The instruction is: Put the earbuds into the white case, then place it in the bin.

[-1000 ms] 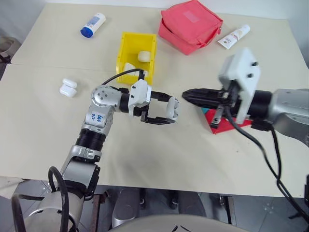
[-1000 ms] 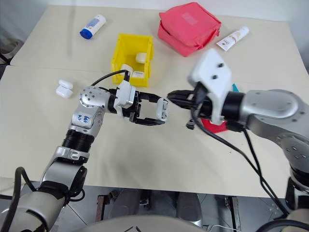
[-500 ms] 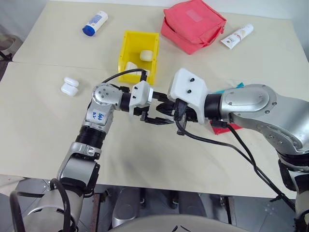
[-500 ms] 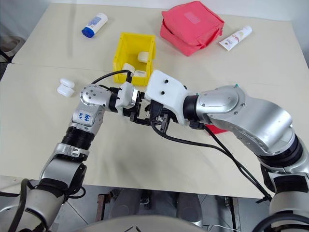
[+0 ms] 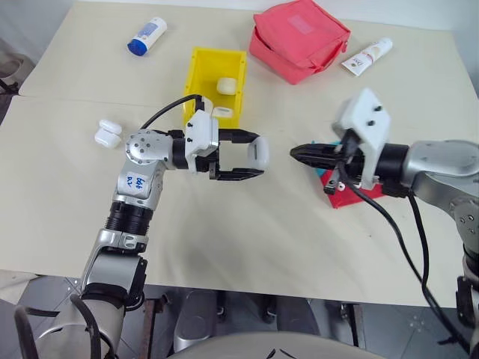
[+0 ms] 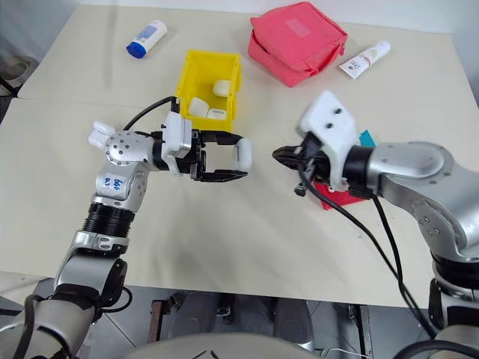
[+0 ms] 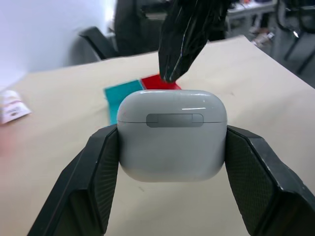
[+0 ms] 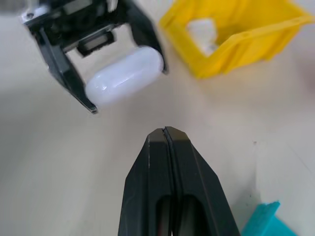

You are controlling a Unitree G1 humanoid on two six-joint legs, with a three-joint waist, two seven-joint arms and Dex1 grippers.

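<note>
**Left gripper holds closed case, right gripper shut and facing it**

We see the left gripper (image 5: pixel 253 155) clamped on the white case (image 7: pixel 172 133), one black finger on each side of it, held above the table (image 5: pixel 224 239). The case lid is closed, hinge side facing the left wrist camera. We see the right gripper (image 5: pixel 297 153) with its fingers pressed together, nothing between them, tip pointing at the case with a clear gap between tip and case.

The bin (image 5: pixel 196 81) sits on the table beyond the left gripper's jaws, off to the side of the held case; we count about three white cases (image 5: pixel 225 86) inside it. One more white case lies open on the table behind the left arm's elbow, well apart from both jaws. A red tray (image 5: pixel 352 193) and a teal tray (image 7: pixel 122 96) lie under and behind the right gripper. Beyond the bin we see a red pouch (image 5: pixel 298 39), a white bottle with blue cap (image 5: pixel 145 37) and a tube (image 5: pixel 366 56). We cannot make out any loose earbuds
</note>
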